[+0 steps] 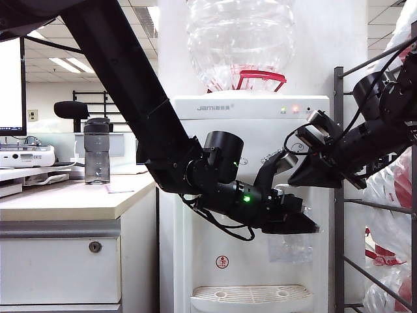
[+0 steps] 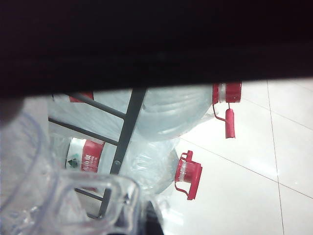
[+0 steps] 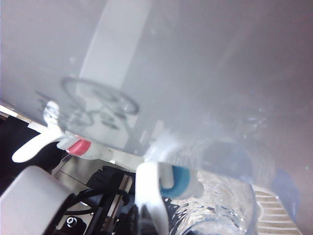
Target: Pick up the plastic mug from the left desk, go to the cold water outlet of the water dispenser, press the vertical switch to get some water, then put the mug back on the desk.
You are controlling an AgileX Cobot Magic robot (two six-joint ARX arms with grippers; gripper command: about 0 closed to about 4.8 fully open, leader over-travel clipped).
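Nearest in the exterior view: black left arm sweeping across from upper left, left gripper (image 1: 294, 215) parked in front of the water dispenser (image 1: 251, 169), fingers pressed together on the plastic mug (image 1: 290, 246) — faintly visible hanging below the gripper, above the drip grille (image 1: 251, 297). Probably placed there to sit under the taps. Right gripper (image 1: 311, 175) reaching in from the right, just above and beside the left one, fingers pressed together on nothing — seemingly so, to work as a blunt pusher on a lever. Bench (image 1: 71, 199) off to the left, carrying a smoky-grey bottle (image 1: 96, 151) among other things; mug well apart from it.

Left wrist view: clear mug rim and handle (image 2: 105, 198) close under the camera, gripper body dark above; fingers themselves not distinguishable. Beyond, racked spare bottles (image 2: 161, 117) with red caps and tiled floor.

Right wrist view: cold water outlet (image 3: 181, 178) with its blue band just over the mug's dimpled wall, vertical switch (image 3: 149, 196) beside it — red-banded tap (image 3: 80, 146) further off. Right fingers out of sight here. Water in the mug: cannot tell.
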